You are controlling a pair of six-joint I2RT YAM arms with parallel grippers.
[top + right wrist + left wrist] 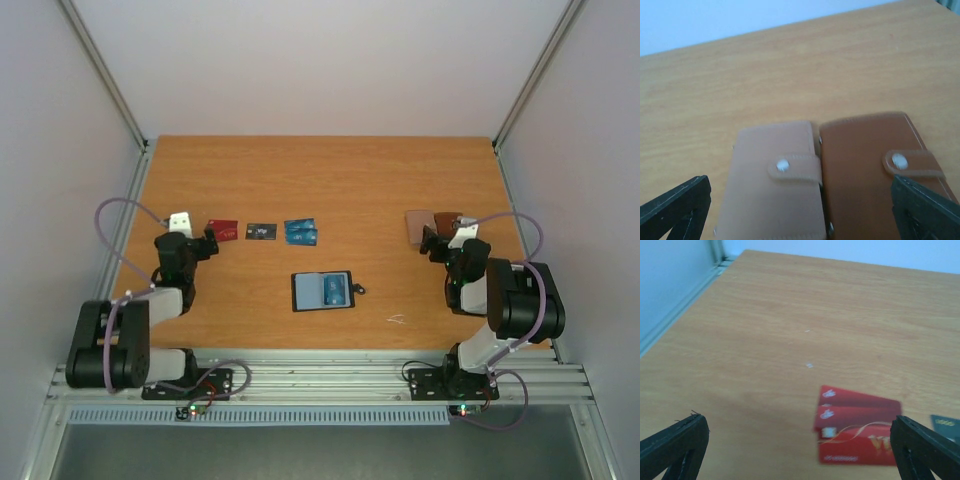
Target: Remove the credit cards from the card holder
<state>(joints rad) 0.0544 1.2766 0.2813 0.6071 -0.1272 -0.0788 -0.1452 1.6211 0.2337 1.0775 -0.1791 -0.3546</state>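
The left claw [800, 437] hangs low over the table [400, 180] with its fingers wide apart and nothing between them. Just ahead of it lie overlapping dark red cards [855, 432], flat on the wood. To their right in a row, slightly apart, are a black card [261, 232] and a pair of bright blue cards [300, 232].

The right claw [800, 197] is also spread open and empty. It faces two brown wallets [820, 180] lying side by side and touching, one tan and one darker, each snapped shut.

The card holder [323, 291] lies open and flat near the middle of the table, between the arms and well apart from both claws. A bright blue card [336, 290] appears to sit in one pocket, so the job looks unfinished.

Risks from here: nothing pins the holder, so pulling the card could drag or lift the whole holder. The right claw is aimed at the brown wallets and might close on the wrong thing.
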